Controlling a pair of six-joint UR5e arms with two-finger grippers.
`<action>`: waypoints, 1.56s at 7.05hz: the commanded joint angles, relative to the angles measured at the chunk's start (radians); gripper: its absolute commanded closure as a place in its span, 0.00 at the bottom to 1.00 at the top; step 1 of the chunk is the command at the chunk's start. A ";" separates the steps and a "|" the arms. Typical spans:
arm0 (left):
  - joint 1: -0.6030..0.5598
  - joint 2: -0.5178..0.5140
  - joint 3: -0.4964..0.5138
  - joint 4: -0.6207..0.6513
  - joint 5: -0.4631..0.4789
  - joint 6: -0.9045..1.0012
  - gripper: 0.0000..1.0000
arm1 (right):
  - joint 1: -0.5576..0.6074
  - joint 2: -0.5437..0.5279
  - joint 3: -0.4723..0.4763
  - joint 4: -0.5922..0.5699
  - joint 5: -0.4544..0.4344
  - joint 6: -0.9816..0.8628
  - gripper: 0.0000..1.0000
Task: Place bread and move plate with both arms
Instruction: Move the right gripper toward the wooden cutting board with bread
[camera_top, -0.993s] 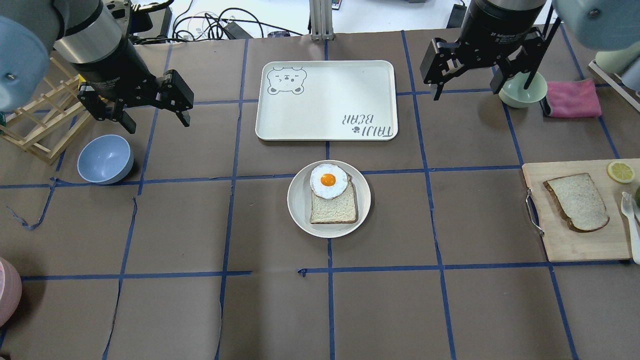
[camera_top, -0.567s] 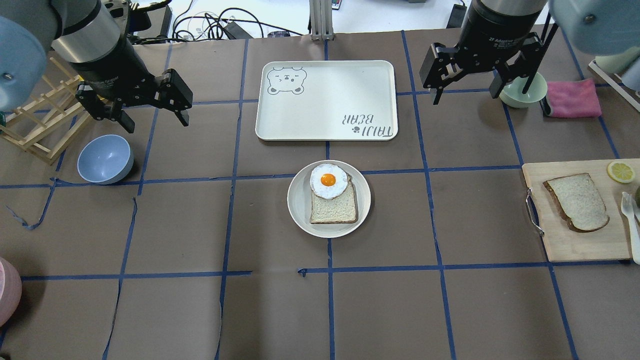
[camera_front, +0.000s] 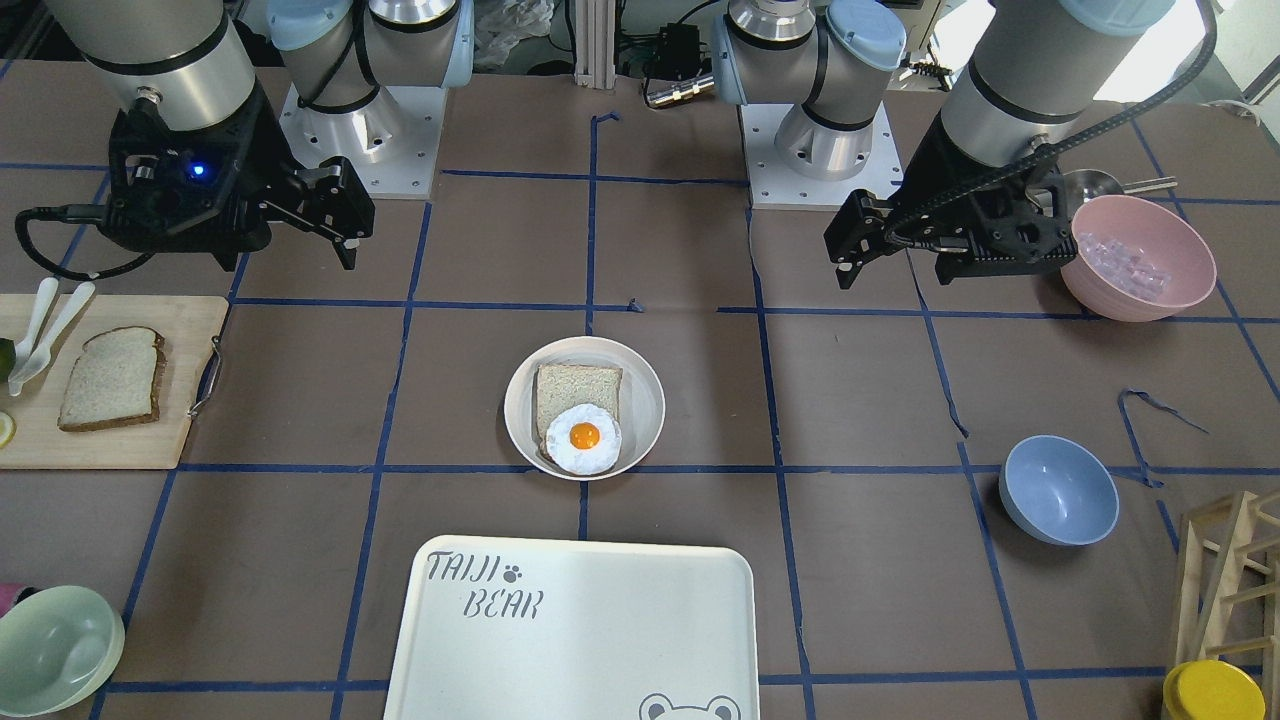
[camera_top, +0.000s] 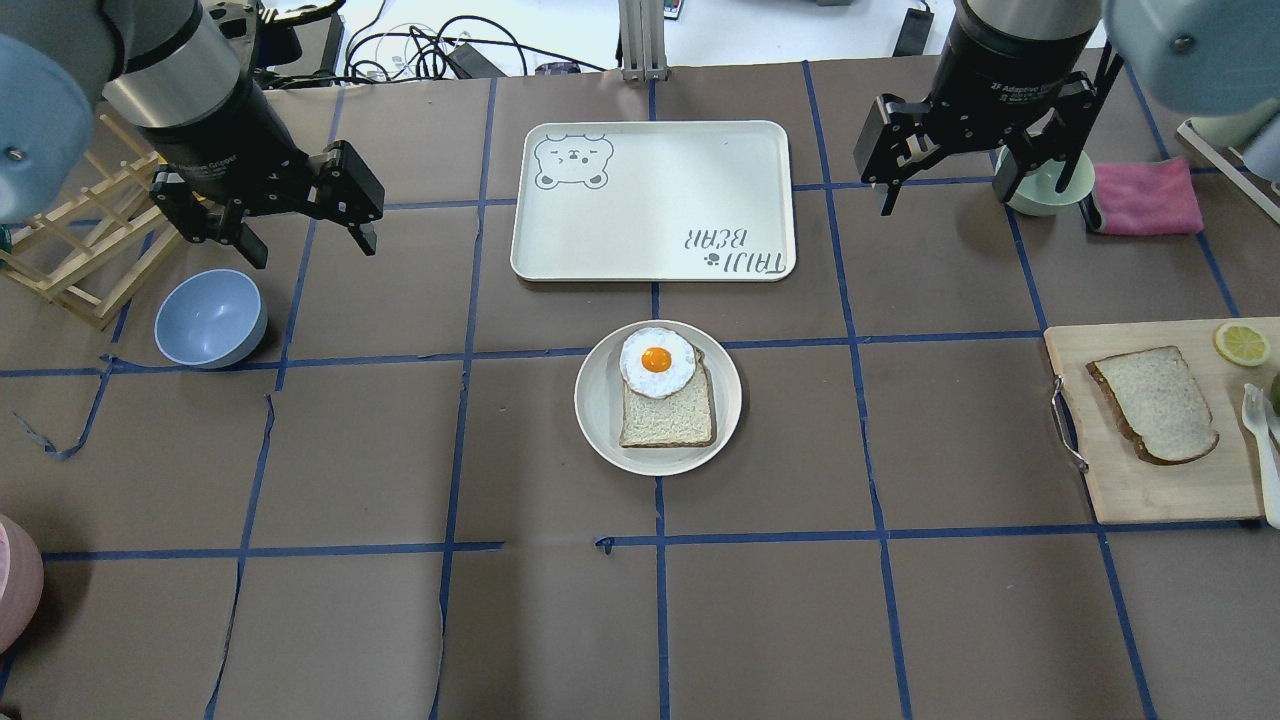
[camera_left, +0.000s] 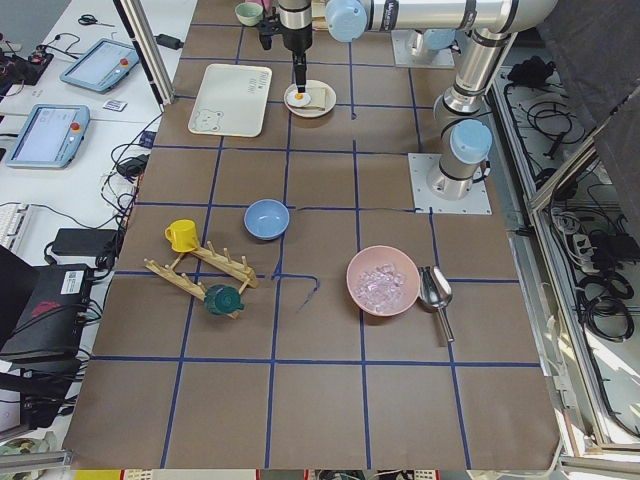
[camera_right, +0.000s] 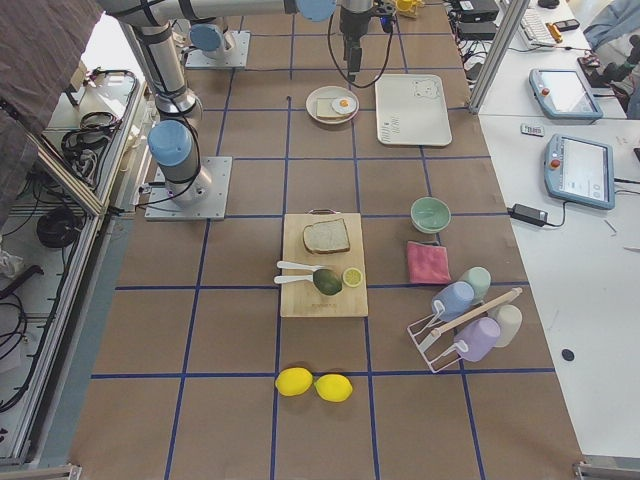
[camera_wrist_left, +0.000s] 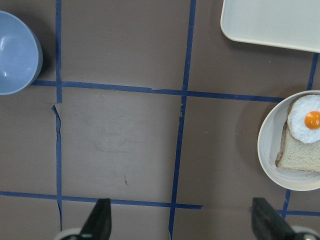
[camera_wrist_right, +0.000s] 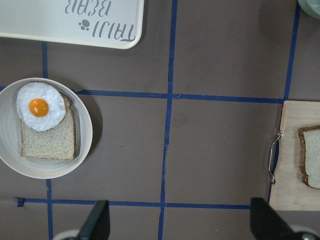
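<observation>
1. The square-ish slice of pale speckled bread with a dark brown crust (camera_top: 1155, 403) lies flat on a pale wooden cutting board with a metal handle (camera_top: 1130, 490). The board sits at the table's right side in the overhead view, well apart from the plate.
2. A round yellow lemon slice (camera_top: 1242, 343) lies on the same board, near the bread but not touching it.
3. The round, shallow cream-beige plate with a raised rim (camera_top: 598, 400) sits at the table's centre. It carries a paler, light-crusted bread slice (camera_top: 668, 420), and a fried egg with an orange yolk (camera_top: 657, 362) overlaps that slice's far edge.
4. The large white rectangular tray printed "TAIJI BEAR" (camera_top: 650, 200) lies just beyond the plate, with a strip of brown table between them.
5. The left arm's black 2-finger gripper (camera_top: 312, 240) hangs above the table near a light-blue bowl (camera_top: 210, 318). Its jaws are spread wide and grasp nothing. In the left wrist view its fingertips (camera_wrist_left: 102, 220) stand far apart over bare table.
6. The right arm's black 2-finger gripper (camera_top: 975, 190) hovers between the tray and a pale green bowl (camera_top: 1045, 185), well apart from the bread. It is likewise released, its jaws wide and empty. 1 finger partly hides the green bowl in the overhead view.
7. A folded pink cloth (camera_top: 1145, 197) lies just beside the green bowl.
</observation>
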 joint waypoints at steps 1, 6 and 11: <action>0.001 -0.001 -0.007 -0.001 0.000 0.000 0.00 | -0.006 0.001 0.001 -0.002 -0.007 0.001 0.00; 0.000 0.002 -0.012 -0.002 -0.001 0.014 0.00 | -0.020 0.012 0.001 -0.015 -0.052 -0.002 0.00; 0.001 0.010 -0.050 0.007 0.003 0.021 0.00 | -0.157 0.013 0.163 -0.190 -0.050 -0.131 0.00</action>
